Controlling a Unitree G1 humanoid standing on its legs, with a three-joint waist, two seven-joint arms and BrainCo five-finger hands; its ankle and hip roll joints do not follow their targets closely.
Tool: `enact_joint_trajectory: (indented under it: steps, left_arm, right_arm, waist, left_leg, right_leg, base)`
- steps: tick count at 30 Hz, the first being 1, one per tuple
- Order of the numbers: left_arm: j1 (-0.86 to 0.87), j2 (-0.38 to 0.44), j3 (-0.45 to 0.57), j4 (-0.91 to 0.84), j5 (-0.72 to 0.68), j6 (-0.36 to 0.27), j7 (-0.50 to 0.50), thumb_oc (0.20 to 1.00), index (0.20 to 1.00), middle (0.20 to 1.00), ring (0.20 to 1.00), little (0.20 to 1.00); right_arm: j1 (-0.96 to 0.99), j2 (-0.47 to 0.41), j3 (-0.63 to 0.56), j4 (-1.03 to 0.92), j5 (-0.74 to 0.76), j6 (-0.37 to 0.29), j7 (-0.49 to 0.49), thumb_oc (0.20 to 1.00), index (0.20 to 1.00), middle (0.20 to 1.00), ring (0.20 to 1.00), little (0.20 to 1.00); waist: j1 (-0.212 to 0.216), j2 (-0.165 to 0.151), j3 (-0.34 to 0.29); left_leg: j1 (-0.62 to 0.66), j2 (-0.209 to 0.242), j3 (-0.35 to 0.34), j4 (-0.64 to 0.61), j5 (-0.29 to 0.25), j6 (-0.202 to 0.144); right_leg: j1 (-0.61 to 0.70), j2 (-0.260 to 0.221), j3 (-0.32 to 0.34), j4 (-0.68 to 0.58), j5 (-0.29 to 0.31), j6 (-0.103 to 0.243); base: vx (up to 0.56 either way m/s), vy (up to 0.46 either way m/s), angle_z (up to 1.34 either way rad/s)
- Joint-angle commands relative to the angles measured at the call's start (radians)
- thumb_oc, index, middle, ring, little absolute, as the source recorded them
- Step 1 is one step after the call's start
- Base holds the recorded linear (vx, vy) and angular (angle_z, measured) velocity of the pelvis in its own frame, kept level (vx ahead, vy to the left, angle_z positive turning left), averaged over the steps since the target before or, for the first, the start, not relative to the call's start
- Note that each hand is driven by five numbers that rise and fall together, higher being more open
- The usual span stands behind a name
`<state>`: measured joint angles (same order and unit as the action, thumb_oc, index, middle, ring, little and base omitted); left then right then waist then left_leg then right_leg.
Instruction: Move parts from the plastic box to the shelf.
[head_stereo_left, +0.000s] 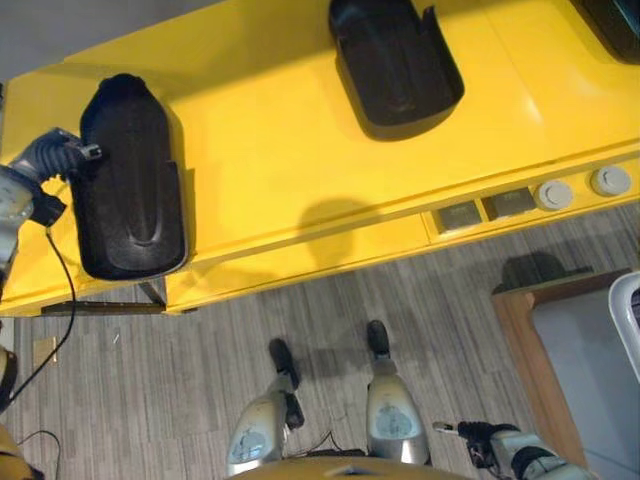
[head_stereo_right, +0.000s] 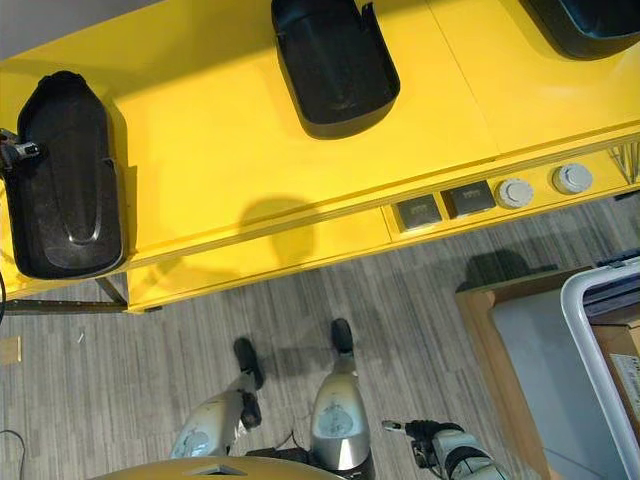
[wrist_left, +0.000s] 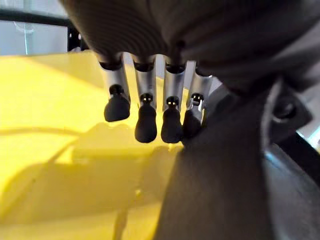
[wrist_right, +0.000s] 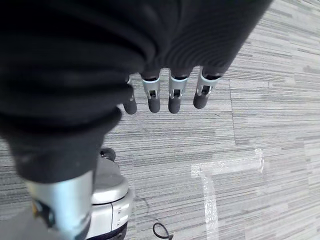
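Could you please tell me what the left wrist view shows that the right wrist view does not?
The left wrist view shows the left hand over the yellow shelf, its fingers reaching down beside a black part lying on that shelf; whether they touch it is unclear. The right wrist view instead shows the right hand hanging over the grey striped floor, holding nothing, with pale tape marks below it. Both share a dark ribbed cover and a row of dark-tipped fingers.

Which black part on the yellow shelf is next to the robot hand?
The long black part at the shelf's left end, beside the left robot hand; the others lie farther right.
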<state>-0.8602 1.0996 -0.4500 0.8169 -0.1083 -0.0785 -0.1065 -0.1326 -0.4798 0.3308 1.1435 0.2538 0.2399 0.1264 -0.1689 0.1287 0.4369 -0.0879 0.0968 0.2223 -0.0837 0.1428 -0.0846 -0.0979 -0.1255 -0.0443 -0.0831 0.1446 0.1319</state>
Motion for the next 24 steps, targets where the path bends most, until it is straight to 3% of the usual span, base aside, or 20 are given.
enact_joint_trajectory:
  steps: [1,2,6,10,11,15,18,19,21,22,23,24]
  left_arm:
    - [-0.121,0.061,-0.008,0.076,0.074,0.023,0.132,1.000,1.000,1.000,1.000,1.000]
    - [-0.145,0.039,-0.024,0.115,0.088,0.042,0.184,1.000,1.000,1.000,1.000,1.000]
    - [-0.166,0.016,-0.031,0.132,0.076,0.066,0.228,1.000,1.000,1.000,1.000,1.000]
    - [-0.164,-0.013,-0.014,0.104,0.032,0.044,0.327,1.000,1.000,1.000,1.000,1.000]
    - [-0.175,-0.016,0.000,0.078,-0.003,-0.018,0.403,1.000,1.000,1.000,1.000,1.000]
    - [-0.197,-0.021,0.031,-0.011,-0.043,-0.155,0.551,1.000,1.000,1.000,1.000,1.000]
    - [-0.189,-0.034,0.090,-0.150,-0.041,-0.309,0.671,1.000,1.000,1.000,1.000,1.000]
    - [-0.166,-0.043,0.123,-0.210,-0.041,-0.355,0.680,1.000,1.000,1.000,1.000,1.000]
    - [-0.016,-0.095,0.225,-0.449,-0.067,-0.342,0.564,1.000,1.000,1.000,1.000,1.000]
    - [0.014,-0.101,0.246,-0.479,-0.083,-0.329,0.546,1.000,1.000,1.000,1.000,1.000]
    - [0.120,-0.149,0.300,-0.574,-0.165,-0.312,0.481,0.730,0.730,0.730,0.730,0.730]
    - [0.212,-0.194,0.339,-0.651,-0.166,-0.295,0.455,0.275,0.275,0.275,0.275,0.275]
  right_arm:
    - [0.004,0.006,0.042,0.018,0.051,0.008,0.000,1.000,1.000,1.000,1.000,1.000]
    - [-0.003,0.014,0.058,0.006,0.071,0.013,-0.011,1.000,1.000,1.000,1.000,1.000]
    - [-0.006,0.023,0.065,-0.009,0.094,0.020,-0.017,1.000,1.000,1.000,1.000,1.000]
    - [-0.002,0.038,0.067,-0.017,0.095,0.017,-0.024,1.000,1.000,1.000,1.000,1.000]
    - [0.006,0.045,0.069,-0.011,0.088,0.008,-0.021,1.000,1.000,1.000,1.000,1.000]
    - [0.027,0.065,0.065,0.005,0.062,-0.010,-0.013,1.000,1.000,1.000,1.000,1.000]
    - [0.053,0.088,0.051,0.030,0.039,-0.016,0.000,1.000,1.000,1.000,1.000,1.000]
    - [0.060,0.094,0.043,0.037,0.028,-0.014,0.006,1.000,1.000,1.000,1.000,1.000]
    - [0.075,0.123,0.020,0.059,0.002,0.021,0.016,1.000,1.000,1.000,1.000,1.000]
    - [0.075,0.125,0.020,0.062,0.000,0.025,0.015,1.000,1.000,1.000,1.000,1.000]
    - [0.074,0.137,0.011,0.067,-0.002,0.043,0.011,1.000,1.000,1.000,1.000,1.000]
    - [0.072,0.146,0.001,0.073,0.000,0.052,0.008,1.000,1.000,1.000,1.000,1.000]
  waist:
    - [0.000,-0.031,-0.020]
    - [-0.005,-0.038,-0.013]
    - [-0.010,-0.047,-0.007]
    - [-0.011,-0.058,-0.006]
    - [-0.009,-0.063,-0.013]
    - [0.000,-0.070,-0.043]
    - [0.013,-0.077,-0.107]
    - [0.020,-0.079,-0.137]
    - [0.052,-0.081,-0.231]
    - [0.055,-0.080,-0.242]
    - [0.076,-0.084,-0.265]
    - [0.090,-0.088,-0.275]
  left_leg:
    - [0.007,0.010,0.014,-0.004,-0.102,0.001]
    - [0.003,0.014,0.013,-0.004,-0.104,0.002]
    - [0.002,0.019,0.011,-0.004,-0.106,0.002]
    - [0.005,0.026,0.011,-0.004,-0.108,-0.001]
    - [0.012,0.029,0.011,-0.004,-0.108,-0.005]
    - [0.036,0.035,0.013,-0.004,-0.114,-0.010]
    - [0.075,0.041,0.017,-0.004,-0.122,-0.015]
    - [0.086,0.045,0.020,-0.004,-0.122,-0.018]
    - [0.146,0.052,0.026,-0.004,-0.139,-0.021]
    - [0.148,0.054,0.027,-0.004,-0.137,-0.021]
    - [0.166,0.057,0.023,-0.004,-0.143,-0.021]
    - [0.179,0.057,0.018,-0.004,-0.148,-0.020]
  right_leg:
    - [-0.002,0.004,-0.008,0.017,-0.117,-0.037]
    - [-0.009,0.008,-0.004,0.018,-0.116,-0.036]
    - [-0.014,0.013,0.002,0.018,-0.115,-0.037]
    - [-0.010,0.018,0.005,0.014,-0.114,-0.038]
    - [0.001,0.020,0.002,0.010,-0.114,-0.038]
    - [0.035,0.020,-0.009,0.003,-0.121,-0.037]
    - [0.088,0.021,-0.024,-0.004,-0.133,-0.036]
    - [0.102,0.020,-0.030,-0.004,-0.135,-0.036]
    - [0.172,0.011,-0.065,-0.004,-0.159,-0.035]
    - [0.174,0.011,-0.068,-0.004,-0.158,-0.037]
    - [0.198,0.008,-0.084,-0.004,-0.167,-0.038]
    - [0.215,0.007,-0.093,-0.004,-0.174,-0.040]
  base:
    - [-0.05,-0.043,-0.02]
    - [-0.04,-0.038,-0.02]
    - [-0.04,-0.036,-0.01]
    - [-0.06,-0.040,0.00]
    - [-0.06,-0.050,0.02]
    - [-0.03,-0.043,0.05]
    - [0.00,-0.052,0.07]
    - [0.04,-0.054,0.01]
    - [0.06,-0.036,-0.03]
    - [0.00,0.000,0.00]
    - [0.00,0.000,0.00]
    - [0.00,0.000,0.00]
